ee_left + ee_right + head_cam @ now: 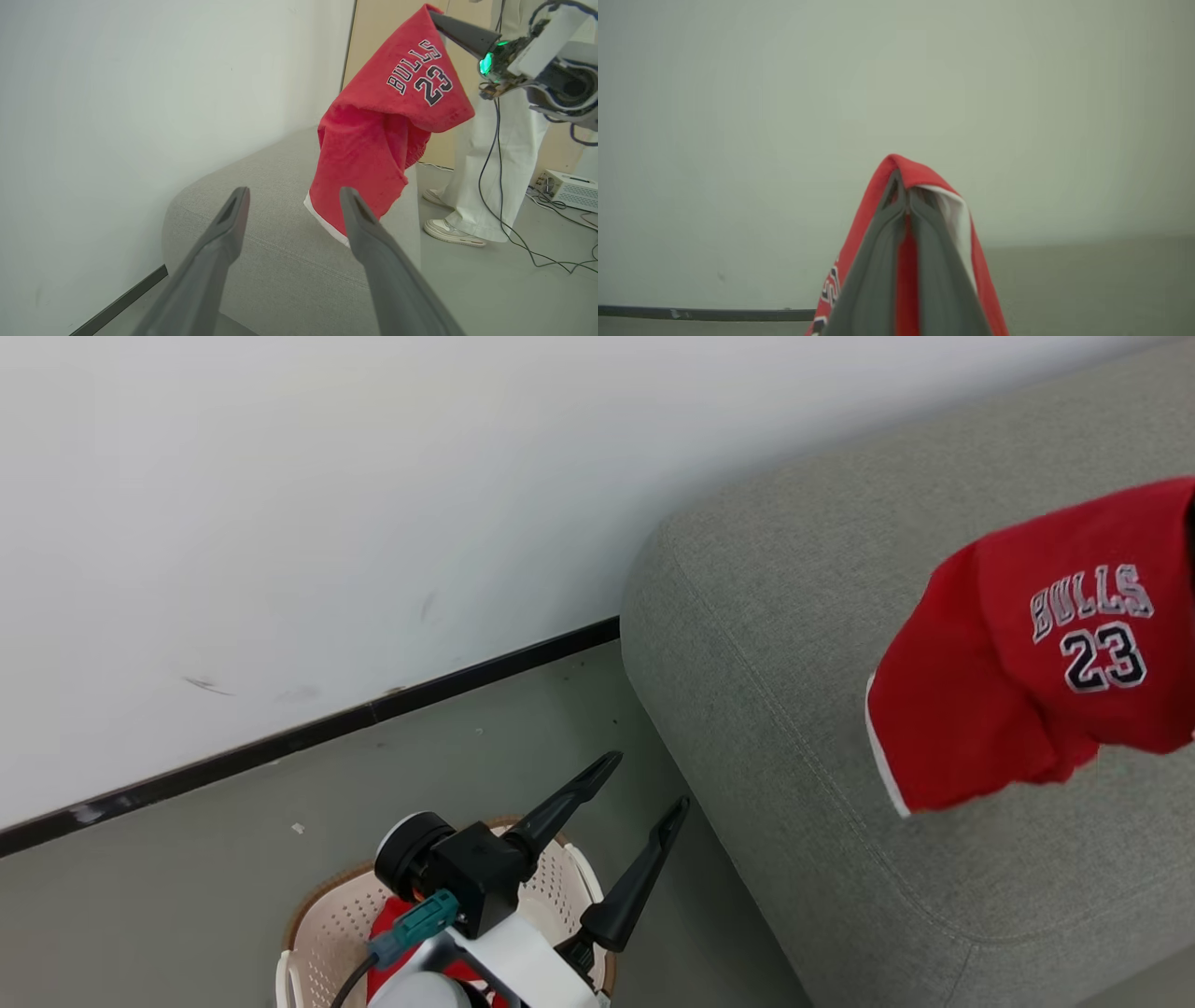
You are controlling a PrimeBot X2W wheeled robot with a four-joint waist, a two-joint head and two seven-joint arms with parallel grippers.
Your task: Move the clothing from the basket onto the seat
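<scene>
A red garment [1036, 653] printed "BULLS 23" hangs in the air over the grey seat [803, 616], its white-trimmed hem lowest. My right gripper [906, 196] is shut on the top fold of that clothing [920, 175]; the left wrist view shows this right gripper [437, 18] pinching the clothing [373, 140] from the side. My left gripper [644, 789] stands open and empty over the cream basket [327, 924], fingers pointing toward the seat [280, 224]. More red clothing [397, 919] lies in the basket, mostly hidden by my left wrist.
A white wall with a black skirting strip [308, 733] runs behind the basket and seat. Beyond the seat a person in white trousers and pale shoes [453, 231] stands on the grey floor. Cables [514, 233] and a white box [567, 189] lie nearby.
</scene>
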